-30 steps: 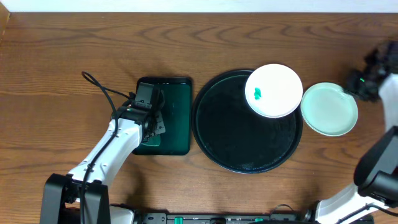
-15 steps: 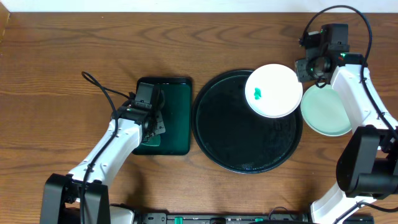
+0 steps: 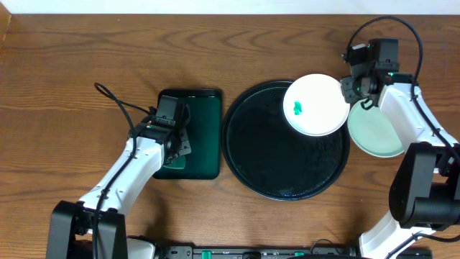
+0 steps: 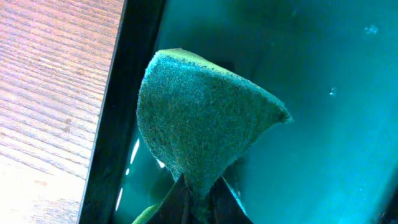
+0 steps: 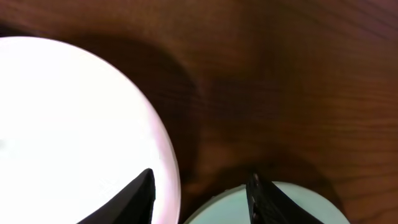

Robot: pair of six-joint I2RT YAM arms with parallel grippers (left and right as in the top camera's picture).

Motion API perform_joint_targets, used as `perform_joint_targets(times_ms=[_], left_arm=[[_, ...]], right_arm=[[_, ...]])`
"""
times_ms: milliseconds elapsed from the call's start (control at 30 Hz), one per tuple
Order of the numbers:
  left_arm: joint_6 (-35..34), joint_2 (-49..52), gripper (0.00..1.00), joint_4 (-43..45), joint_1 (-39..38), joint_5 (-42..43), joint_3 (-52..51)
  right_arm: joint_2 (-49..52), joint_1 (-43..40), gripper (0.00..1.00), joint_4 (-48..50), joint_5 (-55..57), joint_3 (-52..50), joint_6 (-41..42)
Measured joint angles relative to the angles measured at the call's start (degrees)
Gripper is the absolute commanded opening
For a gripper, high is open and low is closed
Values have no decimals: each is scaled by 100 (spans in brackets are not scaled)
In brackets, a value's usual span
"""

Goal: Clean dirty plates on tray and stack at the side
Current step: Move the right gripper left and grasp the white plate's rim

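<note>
The round black tray (image 3: 280, 180) was seen at the middle of the wooden table (image 3: 72, 57). A white plate (image 3: 320, 108) marked with a small green smear (image 3: 297, 108) was laid across the tray's far right rim, partly inside it. A pale mint plate (image 3: 377, 133) was set on the table just right of the tray, close beside the white one. The right gripper (image 5: 199, 190) was held at the tray's far right, above the gap between the two plates, its fingers apart and nothing gripped. Left of the tray, over a dark green rectangular tray (image 3: 205, 115), the left gripper (image 4: 198, 202) was clamped on a green sponge (image 4: 199, 118).
</note>
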Motion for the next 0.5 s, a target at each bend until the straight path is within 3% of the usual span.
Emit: perform_joint_targets(times_ms=[267, 400, 500], left_arm=[[0, 0, 7, -4, 0, 2, 0], [0, 0, 7, -4, 0, 0, 0], [0, 0, 8, -4, 0, 2, 0]], right_arm=[[0, -2, 42, 575, -39, -498, -61], [0, -2, 34, 901, -55, -739, -85], [0, -2, 34, 938, -57, -796, -96]])
